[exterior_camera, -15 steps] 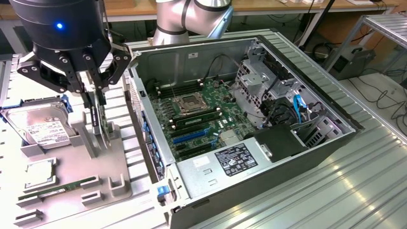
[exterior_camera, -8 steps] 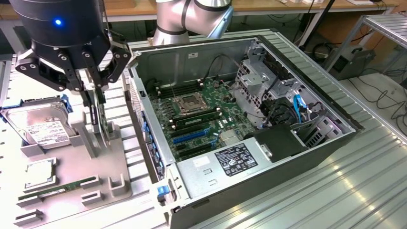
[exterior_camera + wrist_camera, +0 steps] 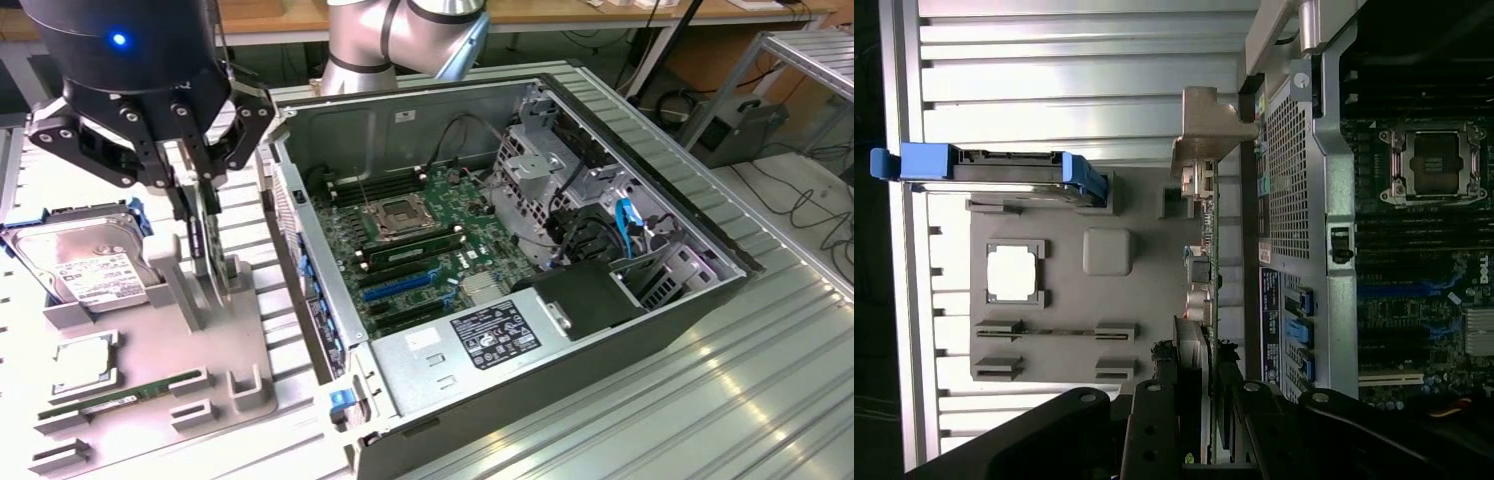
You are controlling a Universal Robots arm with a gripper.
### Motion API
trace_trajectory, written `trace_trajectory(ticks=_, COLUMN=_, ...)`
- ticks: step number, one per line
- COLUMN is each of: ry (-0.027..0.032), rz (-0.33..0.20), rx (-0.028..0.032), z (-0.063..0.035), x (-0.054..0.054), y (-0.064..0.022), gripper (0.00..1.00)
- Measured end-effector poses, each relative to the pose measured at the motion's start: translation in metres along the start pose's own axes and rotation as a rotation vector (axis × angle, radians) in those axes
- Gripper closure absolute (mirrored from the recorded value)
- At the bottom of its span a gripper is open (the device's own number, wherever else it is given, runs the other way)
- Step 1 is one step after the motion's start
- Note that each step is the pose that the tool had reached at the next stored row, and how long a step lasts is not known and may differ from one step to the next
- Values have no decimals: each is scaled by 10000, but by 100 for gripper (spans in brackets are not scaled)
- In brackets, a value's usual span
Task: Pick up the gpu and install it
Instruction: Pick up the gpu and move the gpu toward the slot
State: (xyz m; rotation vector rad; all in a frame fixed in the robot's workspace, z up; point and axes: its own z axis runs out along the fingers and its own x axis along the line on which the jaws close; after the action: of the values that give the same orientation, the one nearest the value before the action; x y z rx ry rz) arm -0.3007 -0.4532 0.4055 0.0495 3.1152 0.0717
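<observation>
the gpu is seen held in the gripper above the grey holder tray, just beside the open computer case on the exterior view's left. in the wrist view the gpu is met edge-on. its long axis is laid parallel to the case's side wall, and the silver bracket is pointed toward the hard-drive end of the tray. the gripper is set down over the card's top edge, and the fingers are closed in narrow on both faces, so the card is held in the air, out of its slot. in the tray a hard drive in a blue frame, a square processor and a thin green memory stick are kept in their own recesses. inside the case a green motherboard is exposed. the card is shown thin and black, with a small fan block on one face. the tray and the case are carried on the ribbed metal tabletop.
</observation>
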Motion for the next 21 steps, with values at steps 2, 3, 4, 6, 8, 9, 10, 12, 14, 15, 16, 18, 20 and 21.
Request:
trace_trajectory(ticks=2, ry=0, rz=0, rx=0, z=-20, x=-1, y=1, gripper=74)
trace_trajectory(ticks=3, ry=0, rz=-1, rx=0, z=-25, x=-1, y=1, gripper=74)
trace_trajectory(ticks=4, ry=1, rz=0, rx=1, z=-30, x=-1, y=1, gripper=74)
trace_trajectory(ticks=6, ry=1, rz=0, rx=0, z=-43, x=-1, y=2, gripper=74)
trace_trajectory(ticks=8, ry=0, rz=0, rx=0, z=-51, x=-1, y=2, gripper=74)
trace_trajectory(ticks=9, ry=1, rz=0, rx=0, z=-59, x=-1, y=3, gripper=74)
trace_trajectory(ticks=10, ry=0, rz=0, rx=0, z=-67, x=-2, y=3, gripper=74)
trace_trajectory(ticks=12, ry=1, rz=0, rx=0, z=-80, x=-2, y=4, gripper=74)
trace_trajectory(ticks=14, ry=1, rz=0, rx=0, z=-90, x=-2, y=4, gripper=74)
trace_trajectory(ticks=15, ry=0, rz=0, rx=0, z=-96, x=-2, y=4, gripper=74)
trace_trajectory(ticks=16, ry=1, rz=0, rx=1, z=-100, x=-2, y=5, gripper=74)
trace_trajectory(ticks=18, ry=1, rz=0, rx=1, z=-110, x=-3, y=5, gripper=74)
trace_trajectory(ticks=20, ry=0, rz=0, rx=0, z=-119, x=-3, y=6, gripper=74)
trace_trajectory(ticks=21, ry=0, rz=0, rx=0, z=-125, x=-3, y=6, gripper=74)
